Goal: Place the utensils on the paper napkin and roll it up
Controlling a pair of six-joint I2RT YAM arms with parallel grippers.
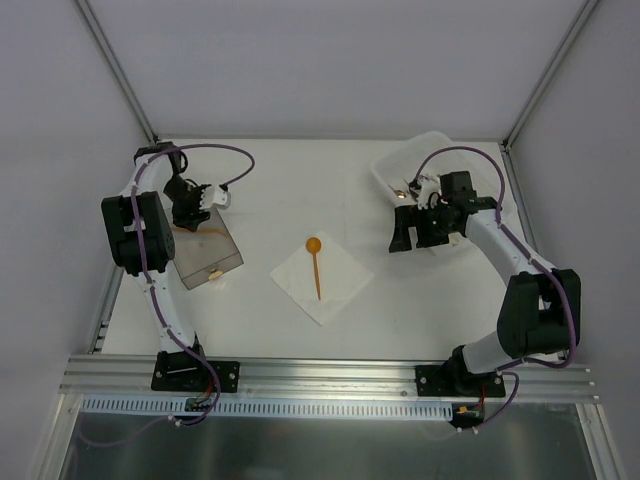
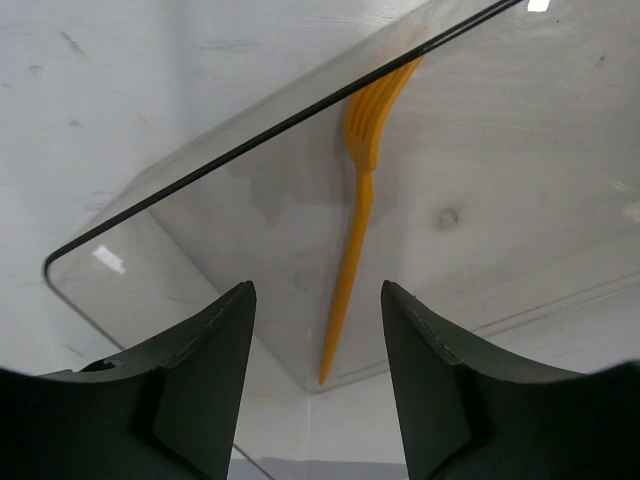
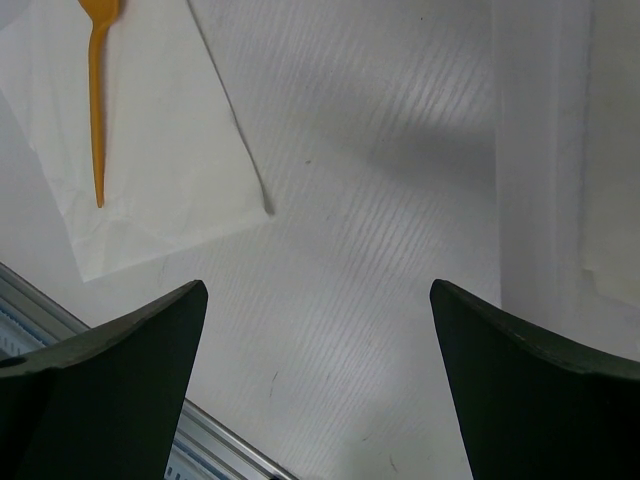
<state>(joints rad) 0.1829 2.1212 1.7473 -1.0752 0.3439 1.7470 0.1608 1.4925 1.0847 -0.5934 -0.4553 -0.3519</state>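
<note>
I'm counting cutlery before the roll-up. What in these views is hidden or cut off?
- Top view: tray contents, covered by the right gripper.
- Top view: fork in the box, partly under the left gripper.
- Right wrist view: spoon bowl, cut off by the top edge.

White table [image 1: 290, 180], paper napkin [image 1: 345, 285] centre, smoky box [image 1: 215, 250] left, translucent tray [image 1: 398, 166] right
</note>
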